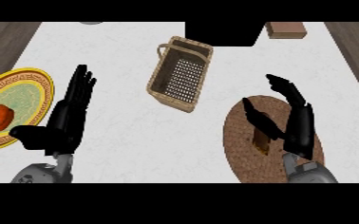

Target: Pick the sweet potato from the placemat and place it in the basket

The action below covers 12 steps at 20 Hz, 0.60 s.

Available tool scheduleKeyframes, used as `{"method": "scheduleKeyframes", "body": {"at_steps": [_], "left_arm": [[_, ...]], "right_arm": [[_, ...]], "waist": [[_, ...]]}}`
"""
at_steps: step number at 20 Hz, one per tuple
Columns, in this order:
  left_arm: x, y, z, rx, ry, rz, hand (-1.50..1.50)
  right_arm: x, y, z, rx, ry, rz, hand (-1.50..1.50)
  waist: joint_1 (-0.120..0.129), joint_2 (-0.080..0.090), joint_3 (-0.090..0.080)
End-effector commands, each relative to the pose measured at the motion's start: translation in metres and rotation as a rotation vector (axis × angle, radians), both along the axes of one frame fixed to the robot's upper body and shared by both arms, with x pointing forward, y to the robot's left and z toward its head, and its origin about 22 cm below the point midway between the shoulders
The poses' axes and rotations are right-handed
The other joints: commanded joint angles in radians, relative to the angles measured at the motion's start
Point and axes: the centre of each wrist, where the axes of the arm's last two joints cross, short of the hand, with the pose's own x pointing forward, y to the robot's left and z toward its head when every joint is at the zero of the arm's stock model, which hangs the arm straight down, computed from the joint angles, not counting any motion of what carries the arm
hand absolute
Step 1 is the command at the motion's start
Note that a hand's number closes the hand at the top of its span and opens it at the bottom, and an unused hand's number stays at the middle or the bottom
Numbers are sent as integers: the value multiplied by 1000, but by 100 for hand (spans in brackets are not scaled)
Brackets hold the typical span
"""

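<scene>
Because the sweet potato lies on the placemat, the right hand hovers over it, fingers spread wide; the basket waits; the left hand rests open on the worktop.

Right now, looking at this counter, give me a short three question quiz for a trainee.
1. True or false: the sweet potato already lies in the basket.
2. Which hand is over the round placemat? A) left hand B) right hand
3. Fill in: at the view's left edge lies a yellow-rimmed ____.

Key: 1 false, it is on the placemat; 2 B; 3 plate.
</scene>
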Motion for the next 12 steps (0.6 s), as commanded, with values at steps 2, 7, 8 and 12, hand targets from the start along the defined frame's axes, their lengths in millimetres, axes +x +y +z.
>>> {"method": "scheduleKeyframes", "body": {"at_steps": [2, 7, 8, 12], "left_arm": [[-1, -6, 3, -20, -2, 4, 0], [-9, 5, -9, -5, 12, 39, 0], [-10, 2, -8, -9, 14, 41, 0], [-8, 3, -5, -3, 1, 31, 0]], "right_arm": [[12, 0, -19, -93, 49, -278, -150], [5, -64, -37, -296, 299, -480, -150], [8, -68, -35, -325, 330, -503, -150], [10, -70, -25, -425, 577, -500, -150]], "waist": [[-10, -1, -4], [-44, -8, -17], [-39, -9, -17], [-34, -13, -18]]}}
